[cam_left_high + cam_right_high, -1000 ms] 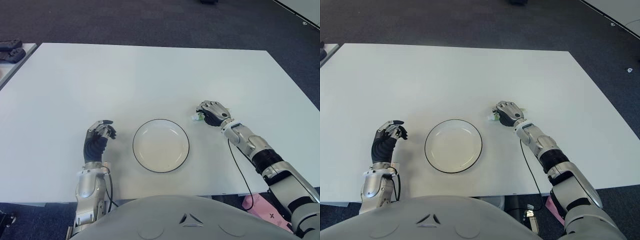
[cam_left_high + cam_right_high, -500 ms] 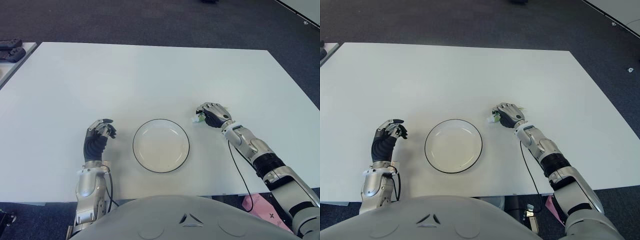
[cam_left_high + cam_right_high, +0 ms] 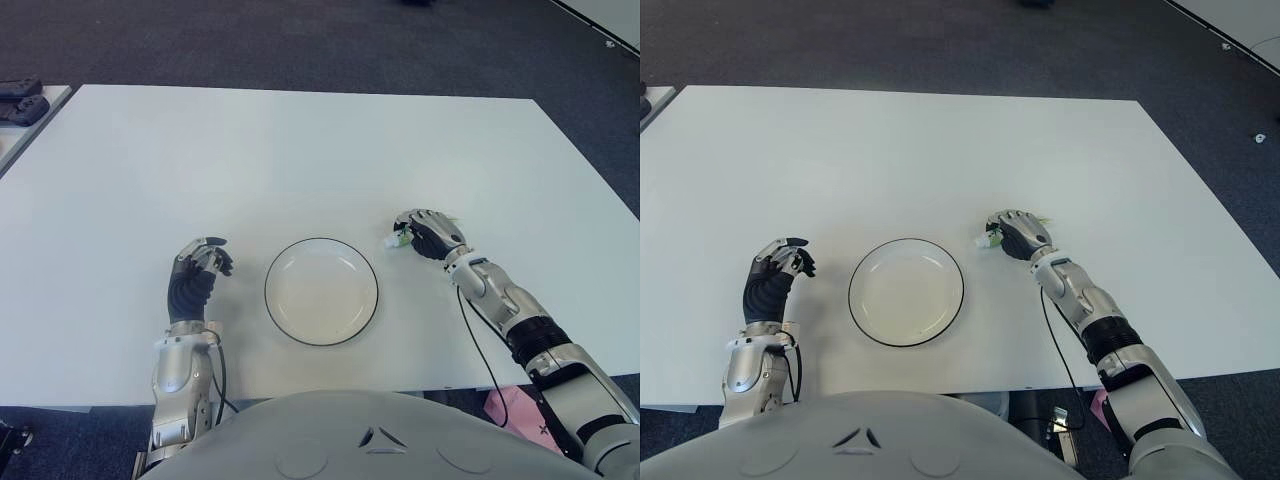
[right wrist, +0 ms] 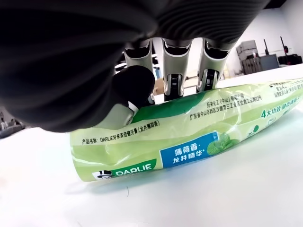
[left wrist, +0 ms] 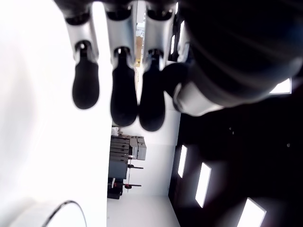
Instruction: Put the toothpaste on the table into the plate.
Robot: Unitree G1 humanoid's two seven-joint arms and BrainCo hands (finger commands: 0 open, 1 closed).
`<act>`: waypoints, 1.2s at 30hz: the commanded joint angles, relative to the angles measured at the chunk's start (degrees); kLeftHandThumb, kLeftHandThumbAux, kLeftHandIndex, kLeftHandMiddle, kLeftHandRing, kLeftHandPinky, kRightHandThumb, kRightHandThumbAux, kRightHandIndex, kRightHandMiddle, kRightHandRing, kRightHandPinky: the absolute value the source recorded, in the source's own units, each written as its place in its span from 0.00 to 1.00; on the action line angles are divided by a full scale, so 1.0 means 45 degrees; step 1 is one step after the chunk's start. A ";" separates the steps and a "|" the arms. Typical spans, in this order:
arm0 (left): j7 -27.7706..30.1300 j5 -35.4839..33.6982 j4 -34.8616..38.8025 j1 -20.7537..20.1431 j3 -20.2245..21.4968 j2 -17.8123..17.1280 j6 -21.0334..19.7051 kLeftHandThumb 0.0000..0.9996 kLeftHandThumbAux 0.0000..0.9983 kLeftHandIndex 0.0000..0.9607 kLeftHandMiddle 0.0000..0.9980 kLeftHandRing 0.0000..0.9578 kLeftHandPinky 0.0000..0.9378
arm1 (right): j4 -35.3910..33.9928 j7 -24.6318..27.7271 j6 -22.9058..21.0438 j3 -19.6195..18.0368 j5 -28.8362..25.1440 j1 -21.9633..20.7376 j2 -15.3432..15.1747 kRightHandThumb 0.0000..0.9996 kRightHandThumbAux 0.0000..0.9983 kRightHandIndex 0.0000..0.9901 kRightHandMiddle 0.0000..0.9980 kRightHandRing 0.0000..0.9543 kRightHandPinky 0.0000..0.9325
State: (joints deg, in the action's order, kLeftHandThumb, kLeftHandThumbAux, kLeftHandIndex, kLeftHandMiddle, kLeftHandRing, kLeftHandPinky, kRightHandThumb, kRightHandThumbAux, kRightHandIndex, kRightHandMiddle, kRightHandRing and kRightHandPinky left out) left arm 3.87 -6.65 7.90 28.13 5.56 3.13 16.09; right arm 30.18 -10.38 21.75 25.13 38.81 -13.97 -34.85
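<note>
The green toothpaste tube [image 4: 189, 137] lies on the white table [image 3: 300, 150], just right of the round white plate with a dark rim [image 3: 321, 240]. My right hand [image 3: 430, 232] covers the tube; only its white cap end [image 3: 398, 239] pokes out toward the plate. In the right wrist view the fingers [image 4: 173, 71] curl over the tube's top and the thumb [image 4: 135, 85] presses its near side, so the hand is shut on it. My left hand [image 3: 198, 268] shows left of the plate, fingers curled, holding nothing.
A second table corner with dark devices [image 3: 20, 100] sits at the far left. Dark carpet surrounds the table. A thin black cable [image 3: 470, 330] runs along my right forearm near the table's front edge.
My right hand has turned a little but stayed in place, with the tube's cap where it was. The left hand and the plate have not moved.
</note>
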 commanded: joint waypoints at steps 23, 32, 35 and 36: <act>-0.0064 -0.0056 -0.0131 -0.0110 -0.0037 0.0000 -0.0347 0.70 0.72 0.46 0.64 0.66 0.66 | -0.1920 0.2334 0.0794 -0.1871 -0.1608 0.0127 -0.0429 0.97 0.66 0.46 0.43 0.50 0.49; -0.0316 0.0214 0.0121 -0.0012 -0.0126 0.0115 -0.0484 0.70 0.72 0.46 0.64 0.66 0.67 | -0.1452 0.5035 0.2028 -0.0845 -0.0318 -0.1097 -0.2109 0.68 0.44 0.24 0.20 0.21 0.24; -0.0309 0.0221 0.0118 0.0006 -0.0147 0.0106 -0.0395 0.71 0.72 0.46 0.64 0.67 0.67 | -0.1494 0.5609 0.2065 -0.0693 -0.0134 -0.1251 -0.2326 0.64 0.41 0.16 0.11 0.10 0.13; -0.0300 0.0217 0.0122 0.0010 -0.0138 0.0100 -0.0396 0.71 0.72 0.46 0.64 0.67 0.67 | -0.1573 0.5935 0.2024 -0.0610 -0.0038 -0.1312 -0.2429 0.63 0.40 0.14 0.08 0.07 0.10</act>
State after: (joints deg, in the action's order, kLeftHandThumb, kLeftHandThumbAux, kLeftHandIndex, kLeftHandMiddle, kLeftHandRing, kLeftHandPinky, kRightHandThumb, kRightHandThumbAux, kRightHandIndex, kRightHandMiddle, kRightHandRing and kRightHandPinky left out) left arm 3.27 -6.21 8.26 28.13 5.47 3.39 14.66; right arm 23.09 13.04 30.18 20.82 37.06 -18.99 -44.92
